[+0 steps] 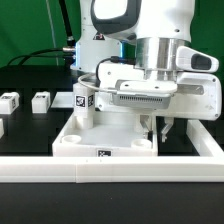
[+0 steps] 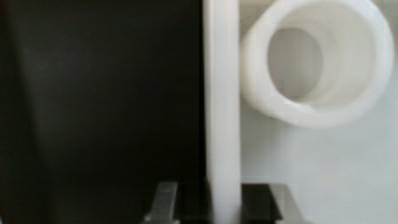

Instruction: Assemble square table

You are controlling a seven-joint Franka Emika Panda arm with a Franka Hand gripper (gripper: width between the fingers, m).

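Items, from the exterior view's left:

1. Block leg (image 1: 8,101), small, white, tagged; lies on the black board (image 1: 30,125), well apart from the gripper.
2. Second block leg (image 1: 40,101), same kind, just beside the first and a little nearer the gripper.
3. Tagged white piece (image 1: 83,97), upright at the slab's far side, near the gripper; whether it sits in a socket cannot be told.
4. Square table slab (image 1: 100,135), white, a black-white tag on its near edge; lies directly under the gripper.
5. Gripper (image 1: 157,128) (image 2: 217,205), pointing down, clamped on the slab's raised rim (image 2: 222,100); the dark fingers (image 2: 169,203) press it from both sides. A round corner socket (image 2: 320,60) lies just beside the grip.
6. White rail (image 1: 110,172), long, runs along the board's near edge, in front of slab and gripper.
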